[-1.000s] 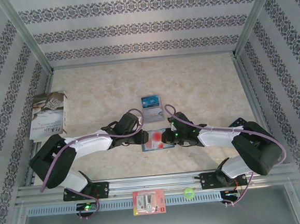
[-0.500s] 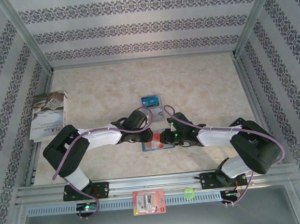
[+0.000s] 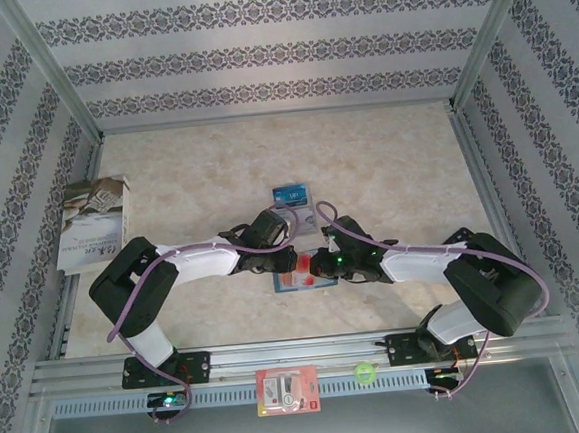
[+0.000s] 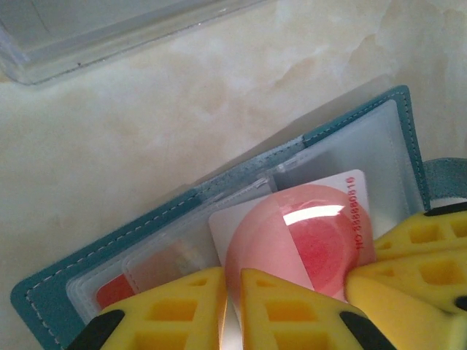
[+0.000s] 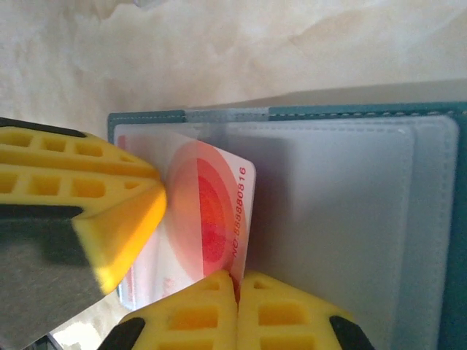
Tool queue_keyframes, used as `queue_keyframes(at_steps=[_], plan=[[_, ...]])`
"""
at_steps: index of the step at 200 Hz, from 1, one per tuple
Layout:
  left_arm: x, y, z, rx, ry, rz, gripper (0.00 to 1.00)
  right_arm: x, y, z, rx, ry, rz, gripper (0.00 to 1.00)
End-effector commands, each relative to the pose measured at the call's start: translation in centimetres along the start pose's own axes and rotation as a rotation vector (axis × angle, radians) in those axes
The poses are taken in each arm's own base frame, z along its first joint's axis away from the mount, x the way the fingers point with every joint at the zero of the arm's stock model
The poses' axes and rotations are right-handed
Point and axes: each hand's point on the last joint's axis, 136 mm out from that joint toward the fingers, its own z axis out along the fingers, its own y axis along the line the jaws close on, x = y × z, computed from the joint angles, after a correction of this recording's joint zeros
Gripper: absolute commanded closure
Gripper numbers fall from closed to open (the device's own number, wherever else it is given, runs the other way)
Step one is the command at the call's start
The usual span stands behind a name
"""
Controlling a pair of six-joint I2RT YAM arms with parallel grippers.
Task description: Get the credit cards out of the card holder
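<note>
Card holder (image 5: 328, 219) lies open, red-and-white card (image 5: 208, 219) partly out of pocket.

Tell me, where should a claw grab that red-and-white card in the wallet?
Probably the red-and-white card's uncovered end, approached low from where it sticks out of the card holder; it's thin and flat, so pinch across its faces.

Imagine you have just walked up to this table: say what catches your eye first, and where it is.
Near the middle of the table, the open teal card holder lies under the left gripper and the right gripper. A red-and-white card with a red disc juts from its clear pocket, its corner pinched by the right gripper. A blue card lies just behind.
</note>
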Motion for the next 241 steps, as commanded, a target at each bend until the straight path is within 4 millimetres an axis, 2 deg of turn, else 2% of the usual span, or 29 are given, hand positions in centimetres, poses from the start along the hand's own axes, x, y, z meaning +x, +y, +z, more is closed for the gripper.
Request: queue_keyframes(at_steps=[1, 37, 65, 101, 135, 157, 186, 241], plan=[[4.1, 2.8, 0.6, -0.088, 0.132, -0.01, 0.83, 0.6, -3.3, -1.0, 0.109, -0.021, 0.041, 1.0], [3.4, 2.3, 0.3, -0.06, 0.104, -0.01, 0.79, 0.5, -3.7, -3.3, 0.118, -0.065, 0.03, 1.0], [1.5, 0.3, -0.8, 0.023, 0.037, 0.006, 0.67, -0.3, -1.7, -4.8, 0.054, -0.096, -0.045, 1.0], [-3.2, -3.0, -5.4, 0.195, -0.145, 0.003, 0.51, -1.9, 1.0, -7.0, -0.027, -0.159, -0.14, 1.0], [-6.3, -3.9, -9.4, 0.392, -0.29, -0.041, 0.41, -3.8, 4.6, -9.2, -0.17, -0.254, -0.212, 1.0], [-7.0, -5.4, -11.2, 0.536, -0.35, -0.026, 0.36, -4.8, 7.2, -10.4, -0.287, -0.298, -0.245, 1.0], [-7.3, -6.5, -12.9, 0.647, -0.414, -0.011, 0.35, -5.8, 10.0, -12.0, -0.429, -0.354, -0.26, 1.0], [-7.2, -7.2, -14.7, 0.727, -0.477, 0.014, 0.41, -6.8, 13.1, -13.8, -0.593, -0.393, -0.265, 1.0]])
